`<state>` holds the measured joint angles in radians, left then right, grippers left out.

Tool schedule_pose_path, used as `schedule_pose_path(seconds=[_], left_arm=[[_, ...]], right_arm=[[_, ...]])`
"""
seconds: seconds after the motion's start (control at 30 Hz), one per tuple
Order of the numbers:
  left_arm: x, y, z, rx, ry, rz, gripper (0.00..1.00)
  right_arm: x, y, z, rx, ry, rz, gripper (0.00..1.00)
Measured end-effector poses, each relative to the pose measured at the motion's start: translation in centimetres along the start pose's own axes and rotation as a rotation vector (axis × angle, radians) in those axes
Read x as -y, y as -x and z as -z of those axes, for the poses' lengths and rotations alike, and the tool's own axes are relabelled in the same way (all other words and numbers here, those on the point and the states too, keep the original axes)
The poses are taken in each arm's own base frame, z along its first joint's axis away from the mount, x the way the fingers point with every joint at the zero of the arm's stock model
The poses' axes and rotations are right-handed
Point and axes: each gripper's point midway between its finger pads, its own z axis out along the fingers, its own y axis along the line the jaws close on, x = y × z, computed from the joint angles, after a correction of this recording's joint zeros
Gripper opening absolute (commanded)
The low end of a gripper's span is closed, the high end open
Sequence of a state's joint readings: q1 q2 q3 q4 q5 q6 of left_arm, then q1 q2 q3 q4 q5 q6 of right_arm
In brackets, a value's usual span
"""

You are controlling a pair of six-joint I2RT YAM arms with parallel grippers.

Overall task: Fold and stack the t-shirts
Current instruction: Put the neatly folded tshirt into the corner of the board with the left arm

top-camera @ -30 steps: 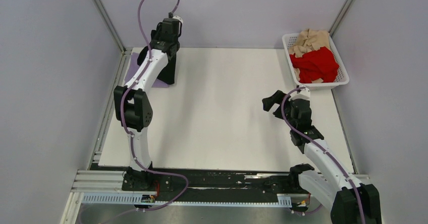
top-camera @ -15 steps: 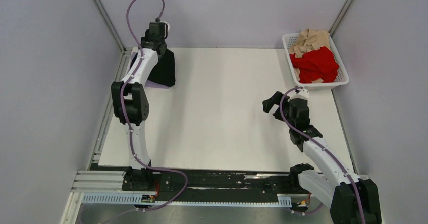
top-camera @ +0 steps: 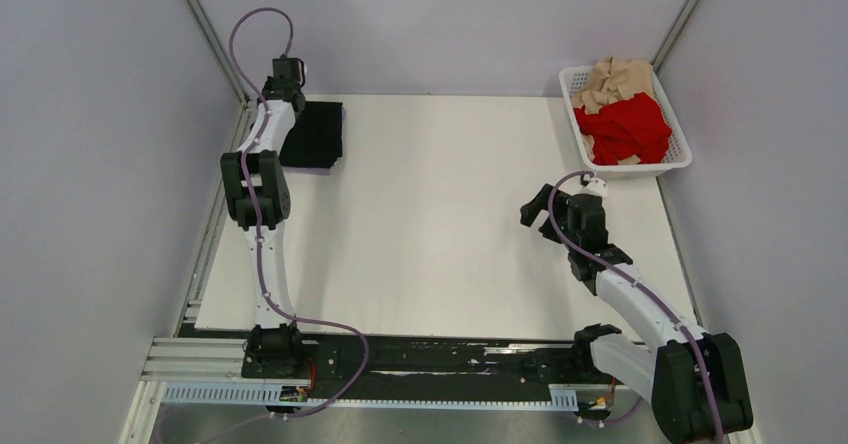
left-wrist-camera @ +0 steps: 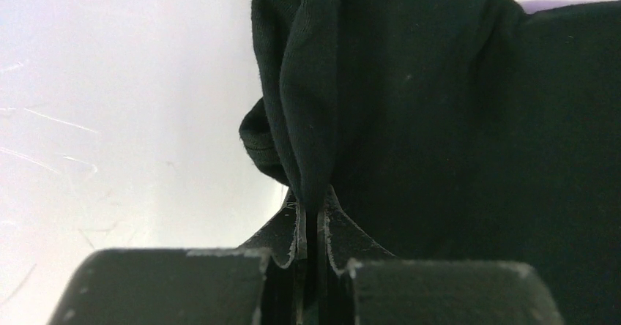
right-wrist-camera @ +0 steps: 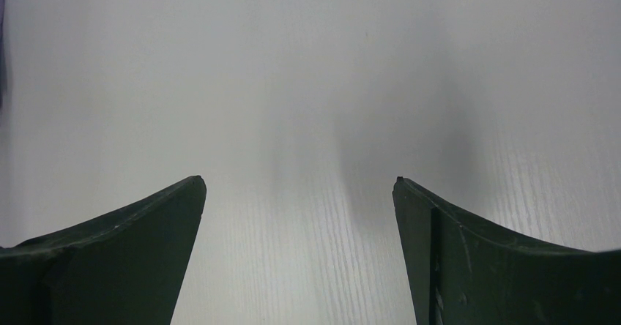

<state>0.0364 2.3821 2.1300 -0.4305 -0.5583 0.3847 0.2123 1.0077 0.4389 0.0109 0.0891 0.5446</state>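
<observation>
A black t-shirt [top-camera: 315, 136] lies folded at the table's back left, on top of a lavender t-shirt whose edge [top-camera: 322, 169] peeks out along its near side. My left gripper [top-camera: 284, 86] is at the far left edge of the black tee and is shut on a fold of it; in the left wrist view the black cloth [left-wrist-camera: 439, 120] rises from between the closed jaws of that gripper [left-wrist-camera: 313, 219]. A red t-shirt [top-camera: 625, 124] and a tan t-shirt [top-camera: 615, 79] lie crumpled in the basket. My right gripper [top-camera: 540, 206] is open over bare table [right-wrist-camera: 299, 181].
The white mesh basket [top-camera: 682, 160] stands at the back right corner of the white table. Grey walls close in on the left, back and right. A black rail with the arm bases runs along the near edge.
My left arm has swung toward the back left corner and come down, laying the black t-shirt flat over the lavender one. The right arm has shifted only slightly.
</observation>
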Motion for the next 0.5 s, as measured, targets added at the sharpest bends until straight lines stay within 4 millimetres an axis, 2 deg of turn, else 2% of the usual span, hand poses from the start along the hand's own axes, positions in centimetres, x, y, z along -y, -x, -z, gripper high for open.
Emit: schedule_pose_path(seconds=[0.1,0.17,0.23,0.3,0.5], left_arm=[[-0.2,-0.4,-0.6,-0.01,0.005,0.024,0.26],[-0.3,-0.7,-0.8,-0.016,0.011,0.034,0.43],[-0.5,-0.9,-1.0,-0.023,0.028,0.043,0.92],[-0.8,-0.9,-1.2,-0.028,0.051,0.063,0.99],[-2.3,-0.7,-1.5,-0.036,0.108,0.159,1.0]], right_arm=[[0.3,-0.6,-0.2,-0.022,-0.014,0.002,1.0],[0.5,-0.8,-0.4,-0.032,-0.021,0.001,1.0],[0.6,-0.9,-0.4,-0.039,-0.025,0.0,1.0],[0.5,-0.9,-0.4,-0.04,-0.026,0.0,1.0],[0.3,-0.6,-0.2,-0.03,-0.02,-0.004,1.0]])
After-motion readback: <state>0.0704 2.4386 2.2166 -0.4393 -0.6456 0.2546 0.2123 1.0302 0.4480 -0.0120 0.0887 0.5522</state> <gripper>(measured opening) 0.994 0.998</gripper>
